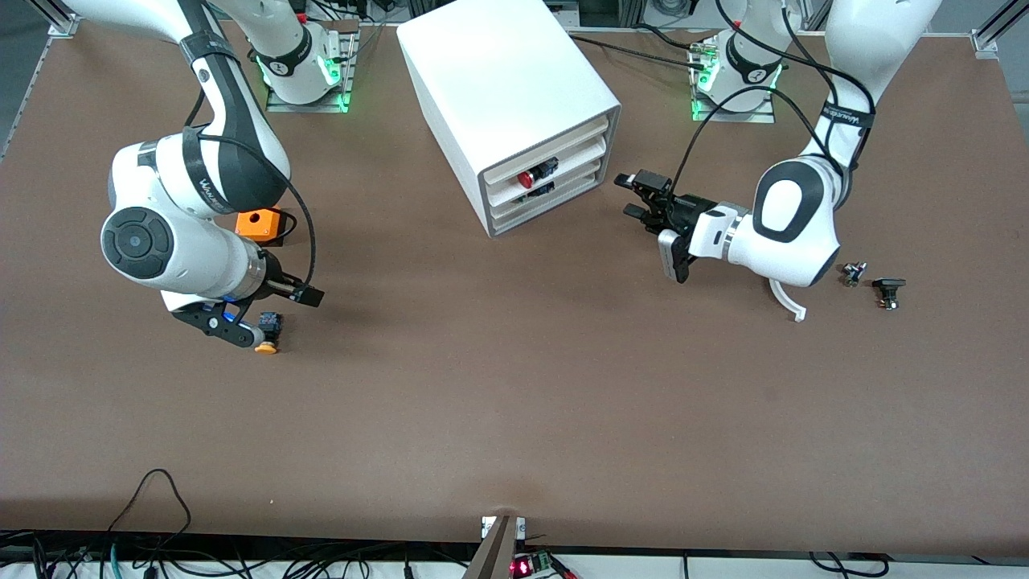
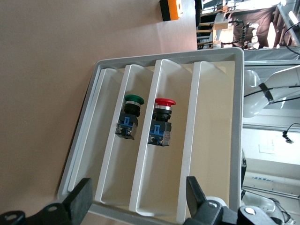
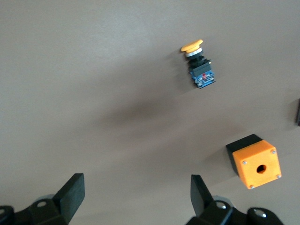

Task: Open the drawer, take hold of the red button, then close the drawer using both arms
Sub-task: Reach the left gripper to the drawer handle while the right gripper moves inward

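Readable lettering appeared only as a brand mark on the black band of each arm, too small to spell out.

The white cabinet [image 1: 508, 104] stood on the bench [image 1: 514, 402] between the two arm bases, its four open-fronted drawers facing the left arm's end. The drawer [image 1: 537, 170] holding the button [image 1: 537, 173] sat second from the top of the stack; the button lay on its side, red cap toward the front camera. The drawer beneath held a similar button with a green cap [image 2: 130, 115].

The left gripper [image 1: 637, 198] hovered just in front of the cabinet's drawers, jaws spread wide and holding nothing, level with the button but apart from it.

The right gripper [image 1: 285, 310] hung over the bench at the right arm's end, jaws wide apart and empty. A yellow-capped button [image 1: 268, 331] lay just beside it, and an orange cube [image 1: 257, 224] lay farther from the front camera.
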